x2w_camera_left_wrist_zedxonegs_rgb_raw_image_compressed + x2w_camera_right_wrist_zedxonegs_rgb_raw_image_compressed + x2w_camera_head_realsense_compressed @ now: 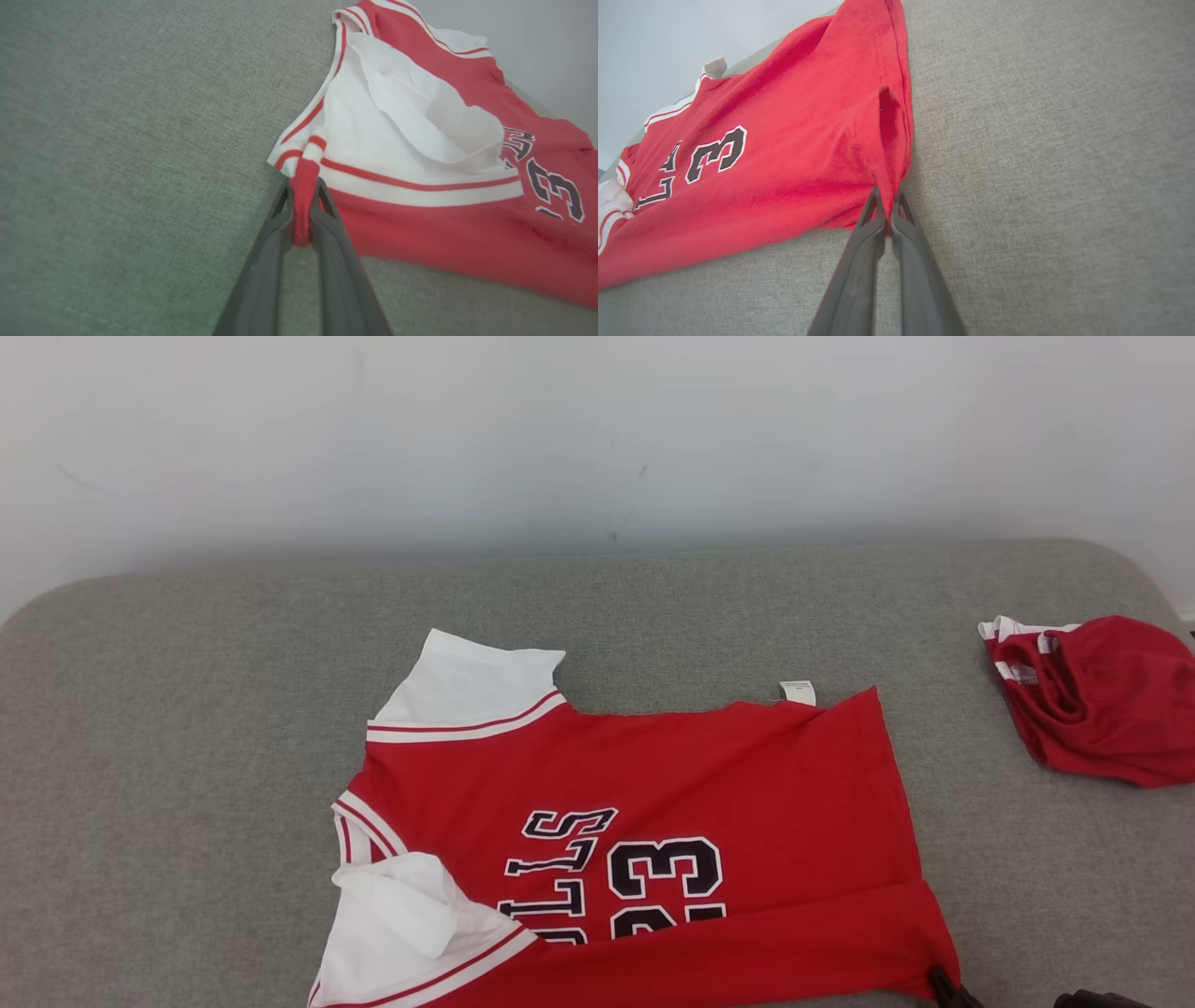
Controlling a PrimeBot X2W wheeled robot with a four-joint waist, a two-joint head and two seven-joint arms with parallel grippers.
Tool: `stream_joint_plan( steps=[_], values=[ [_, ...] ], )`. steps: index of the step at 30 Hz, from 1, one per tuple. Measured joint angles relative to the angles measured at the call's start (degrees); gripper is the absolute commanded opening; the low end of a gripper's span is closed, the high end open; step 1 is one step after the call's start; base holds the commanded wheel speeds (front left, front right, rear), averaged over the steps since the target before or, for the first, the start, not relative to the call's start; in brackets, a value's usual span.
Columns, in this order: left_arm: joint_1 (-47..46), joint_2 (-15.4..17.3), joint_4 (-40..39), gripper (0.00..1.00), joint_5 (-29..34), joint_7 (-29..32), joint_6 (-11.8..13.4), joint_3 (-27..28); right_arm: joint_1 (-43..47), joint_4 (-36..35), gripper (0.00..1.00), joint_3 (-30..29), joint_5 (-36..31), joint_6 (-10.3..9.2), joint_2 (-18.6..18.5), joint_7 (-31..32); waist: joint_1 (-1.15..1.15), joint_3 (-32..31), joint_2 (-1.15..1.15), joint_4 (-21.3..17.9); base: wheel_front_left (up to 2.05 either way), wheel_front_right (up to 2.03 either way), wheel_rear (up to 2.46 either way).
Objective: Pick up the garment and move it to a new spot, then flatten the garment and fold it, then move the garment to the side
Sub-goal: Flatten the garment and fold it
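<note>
The garment (709, 775), a red jersey with white sleeves, striped trim and black lettering, lies spread sideways on the grey cushion, its near long edge folded over the print. In the left wrist view my left gripper (302, 186) is shut on a bunched red fold of the garment (420, 224) beside the white sleeve's striped trim. Over in the right wrist view my right gripper (888, 205) is shut on the garment (794, 154) at its red hem corner. The dark tip of the right gripper (943, 982) shows at the jersey's lower right corner.
A smaller crumpled red garment (1097, 700) with white-striped edging lies at the far right of the grey cushion (187, 756). A pale wall (597, 429) rises directly behind the cushion. Bare fabric extends left of the jersey and behind it.
</note>
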Motion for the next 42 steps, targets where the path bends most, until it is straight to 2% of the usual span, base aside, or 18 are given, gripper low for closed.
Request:
stream_joint_plan(
  steps=[1, 2, 9, 12, 15, 19, 21, 28, 32, 35, 37, 42],
  values=[
    [-0.1, 0.2, 0.3, 0.46, 0.1, 0.0, 0.0, 0.0, 0.0, -0.1, 0.49, -0.2, -0.4, 0.00, 0.1, 0.3, 0.00, 0.0, 0.00, 0.0, 0.00, 0.00, 0.00],
    [-0.1, 0.3, 0.5, 1.00, 0.2, 0.0, -0.1, 0.0, 0.0, -0.1, 1.00, -0.5, -1.1, 0.00, 0.3, 0.3, 0.00, 0.0, 0.00, 0.0, 0.00, 0.00, 0.00],
    [-0.2, 0.2, -2.4, 1.00, 2.8, -0.5, -0.4, 2.5, 0.0, -3.4, 1.00, -3.4, -3.0, 0.00, 1.3, -1.1, 0.00, 0.0, 0.00, -0.2, 0.00, 0.00, 0.00],
    [0.0, 0.3, -7.9, 1.00, 9.4, -0.6, 0.2, 5.9, 0.0, -5.8, 1.00, -5.1, -5.2, -0.01, 2.2, -3.1, 0.00, 0.1, 0.00, -0.4, 0.00, 0.00, 0.00],
    [0.6, -1.2, -10.5, 1.00, 12.0, -0.6, 0.4, 8.5, 0.0, -6.8, 1.00, -6.0, -6.6, -0.01, 3.1, -3.9, 0.00, 0.1, 0.00, -0.5, 0.00, 0.00, 0.00],
    [2.5, -3.4, -12.0, 1.00, 17.5, -0.6, -0.9, 11.4, 0.1, -7.5, 1.00, -7.9, -10.9, -0.01, 5.4, -4.9, 0.00, -0.3, 0.00, -0.4, 0.00, 0.00, 0.00],
    [2.2, -3.9, -12.7, 1.00, 22.7, -0.6, -2.1, 12.9, 0.1, -8.8, 1.00, -9.8, -14.0, -0.01, 8.3, -5.1, 0.00, -0.2, 0.00, -0.3, 0.00, 0.00, 0.00],
    [1.7, -6.1, -10.4, 1.00, 27.3, -0.6, -5.3, 15.2, 1.8, -11.3, 1.00, -13.0, -19.6, 0.00, 13.0, -5.3, 0.00, -0.5, 0.00, -0.2, 0.00, 0.00, 0.00],
    [-4.7, -6.8, -8.0, 1.00, 28.5, -0.6, -8.6, 16.0, 0.5, -12.0, 1.00, -13.0, -20.9, 0.00, 13.6, -5.3, 0.00, 0.0, 0.00, -0.9, 0.00, 0.00, 0.00],
    [-10.8, -6.4, -5.9, 1.00, 29.7, -0.6, -10.2, 15.8, -3.0, -12.1, 1.00, -12.5, -21.4, -0.01, 13.2, -5.3, 0.00, 0.8, 0.00, -2.0, 0.00, 0.00, 0.00],
    [-15.3, -4.9, -3.0, 1.00, 29.7, 0.0, -11.2, 15.7, -6.0, -11.5, 1.00, -11.6, -22.0, 0.00, 12.8, -5.3, 0.00, 1.6, 0.00, -3.0, 0.00, 0.00, 0.00],
    [-29.4, -0.3, 2.9, 1.00, 26.8, 7.5, -13.2, 15.2, -15.6, -7.4, 1.00, -8.2, -22.3, -0.01, 12.1, -5.3, 0.01, 4.7, 0.01, -5.6, 0.00, 0.00, 0.00]
  ],
)
